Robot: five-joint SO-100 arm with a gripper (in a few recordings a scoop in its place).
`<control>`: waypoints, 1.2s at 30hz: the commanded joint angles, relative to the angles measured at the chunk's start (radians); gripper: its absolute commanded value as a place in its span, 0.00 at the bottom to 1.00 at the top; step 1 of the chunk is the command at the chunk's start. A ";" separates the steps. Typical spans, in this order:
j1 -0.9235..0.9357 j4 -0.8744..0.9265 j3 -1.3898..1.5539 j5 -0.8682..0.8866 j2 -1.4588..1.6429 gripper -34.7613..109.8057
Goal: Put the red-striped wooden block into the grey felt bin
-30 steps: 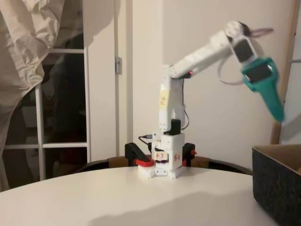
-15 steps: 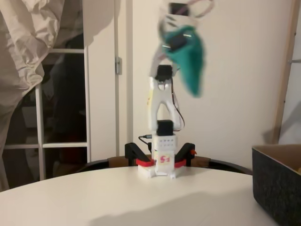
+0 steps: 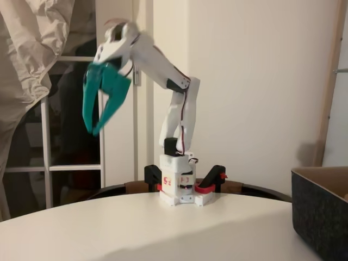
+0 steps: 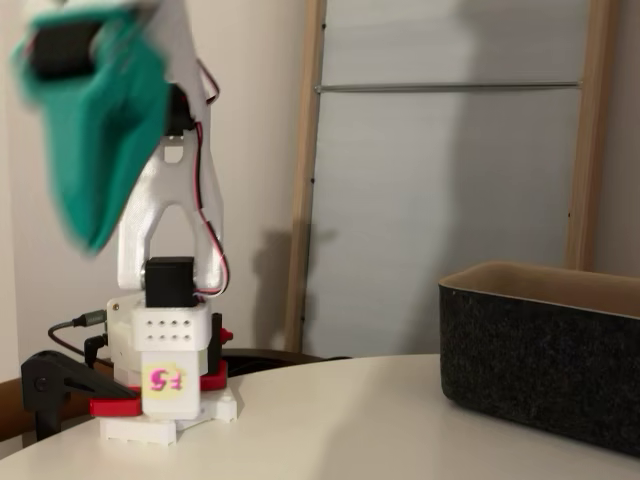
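bare white table [image 3: 109, 228] under the raised pincer [image 3: 91, 129], grey felt bin [image 3: 321, 215] well apart

Place: a home room, by the look of it.
Left of frame: glazed door [image 3: 70, 130], draped pale cloth [image 3: 32, 49].
Foreground: round white worktop [image 3: 136, 228], plain walls behind.

Grey felt bin [image 4: 540, 355] (tan-lined) upright on table
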 commanded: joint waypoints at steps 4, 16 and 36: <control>0.135 -0.063 0.319 0.104 0.123 0.24; 0.183 -0.419 0.904 0.158 0.611 0.24; 0.225 -0.525 1.476 0.218 1.420 0.24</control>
